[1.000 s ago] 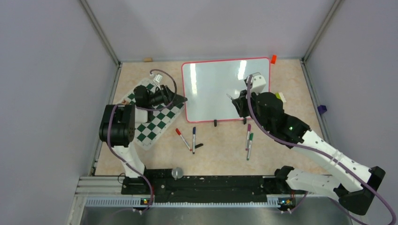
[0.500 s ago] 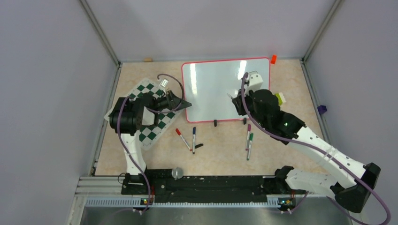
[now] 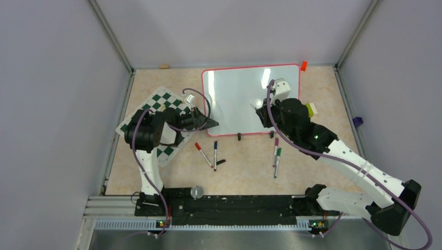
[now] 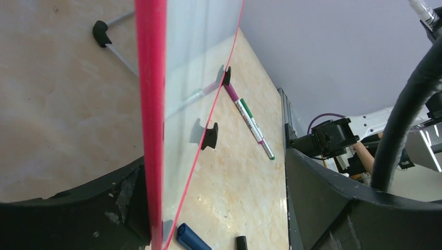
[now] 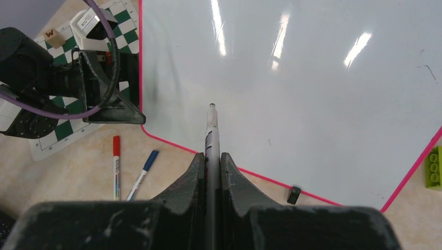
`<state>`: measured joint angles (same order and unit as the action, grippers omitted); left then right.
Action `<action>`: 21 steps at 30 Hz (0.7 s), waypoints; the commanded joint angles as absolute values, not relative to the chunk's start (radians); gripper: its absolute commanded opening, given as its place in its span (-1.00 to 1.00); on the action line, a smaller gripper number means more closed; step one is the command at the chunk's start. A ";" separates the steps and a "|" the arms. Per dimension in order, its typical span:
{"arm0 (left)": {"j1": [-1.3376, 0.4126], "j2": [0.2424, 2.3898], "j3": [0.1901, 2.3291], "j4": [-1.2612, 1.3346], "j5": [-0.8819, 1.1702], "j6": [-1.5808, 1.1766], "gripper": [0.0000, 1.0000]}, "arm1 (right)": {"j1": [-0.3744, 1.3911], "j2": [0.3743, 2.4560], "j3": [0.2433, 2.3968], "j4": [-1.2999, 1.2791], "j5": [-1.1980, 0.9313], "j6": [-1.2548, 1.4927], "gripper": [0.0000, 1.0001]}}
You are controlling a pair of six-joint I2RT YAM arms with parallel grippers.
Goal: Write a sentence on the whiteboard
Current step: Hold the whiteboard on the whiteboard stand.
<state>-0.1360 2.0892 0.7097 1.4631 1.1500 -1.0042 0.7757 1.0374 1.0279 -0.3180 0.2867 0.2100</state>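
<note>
Progress looks close to nil: the large glossy white whiteboard with a thin red frame [image 3: 234, 96] rests on its small black feet toward the back of the beige surface [image 3: 245, 166]. Its face shows only glare and a few faint specks, no letters. I judge the whole sentence is left to write.

Left of the whiteboard lies the green-and-white checkered mat [image 3: 159, 101]. My left gripper [image 3: 210, 124] sits at the whiteboard's lower left corner. Its jaws are wide and straddle the red edge without clamping it, with one finger close by the frame and the other well apart. Steadying the board seems to be its job.

Below the whiteboard's bottom edge lie loose pens: a red-capped marker [image 3: 203, 154] and a blue-capped marker [image 3: 215, 148], then a purple marker [image 3: 275, 145] and a green marker [image 3: 277, 161] further right. All are off the writing face.

My right gripper [image 5: 211, 156] hangs over the whiteboard's right half, closed on a slim grey marker [image 5: 211, 127] whose tip points at the white face. I cannot tell whether the tip touches. Bare white opens above and left of the tip, but a low sweep toward the whiteboard's left corner could meet my other gripper. Just beside the whiteboard's right edge sits a lime green block [image 3: 311, 108], and a small orange piece [image 3: 304, 65] sits at its upper right corner, so room there is tight.
</note>
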 commanded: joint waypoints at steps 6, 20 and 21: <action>-0.143 1.974 0.691 1.346 1.131 -0.870 0.75 | 0.765 0.995 1.036 -0.293 0.286 0.231 -1.00; -0.140 2.029 0.732 1.565 1.184 -1.035 0.85 | 0.765 0.994 1.037 -0.303 0.288 0.239 -1.00; -0.139 2.040 0.728 1.613 1.183 -1.056 0.85 | 0.765 0.998 1.038 -0.303 0.289 0.238 -1.00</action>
